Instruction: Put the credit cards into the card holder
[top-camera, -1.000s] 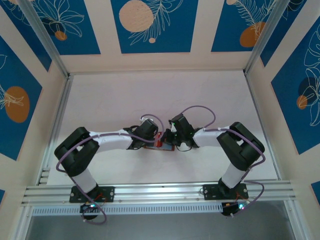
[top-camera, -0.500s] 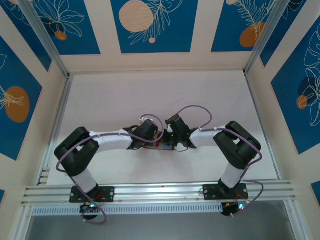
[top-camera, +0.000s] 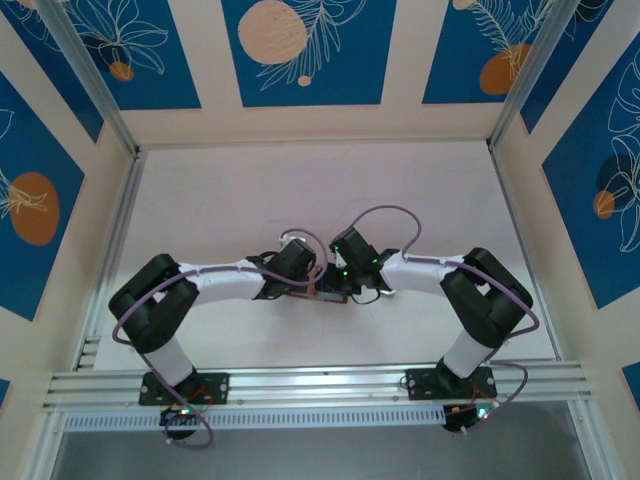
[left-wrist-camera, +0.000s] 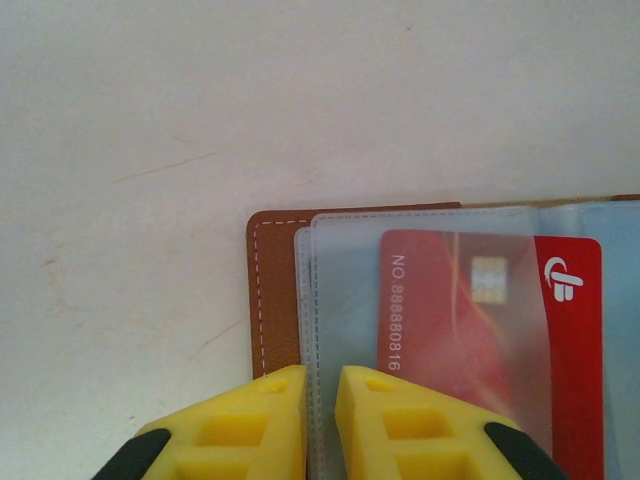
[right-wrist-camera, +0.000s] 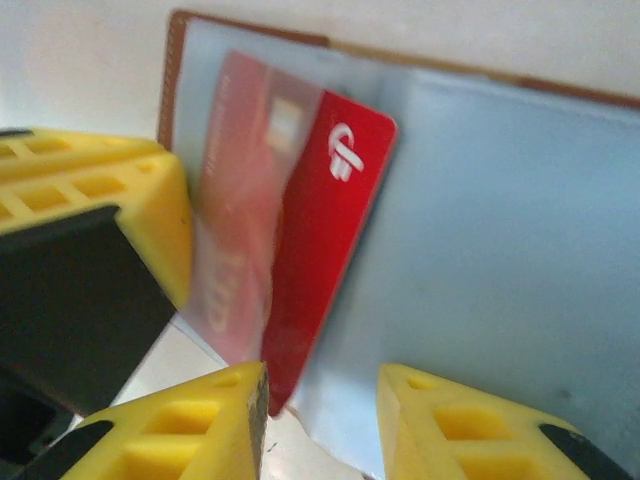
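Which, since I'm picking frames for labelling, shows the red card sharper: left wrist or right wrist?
Left wrist: the red card is crisp, and its number is legible through the hazy sleeve. Right wrist: the card is smeared and out of focus, its logo soft, and the left tool close to the lens is blurred too. Top external: even light, no glare.

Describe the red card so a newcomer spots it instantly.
Near the middle of the white table lies an open brown card holder. Tucked mostly into its clear sleeve is the red card, bright red with a white logo, against pale plastic and brown leather.
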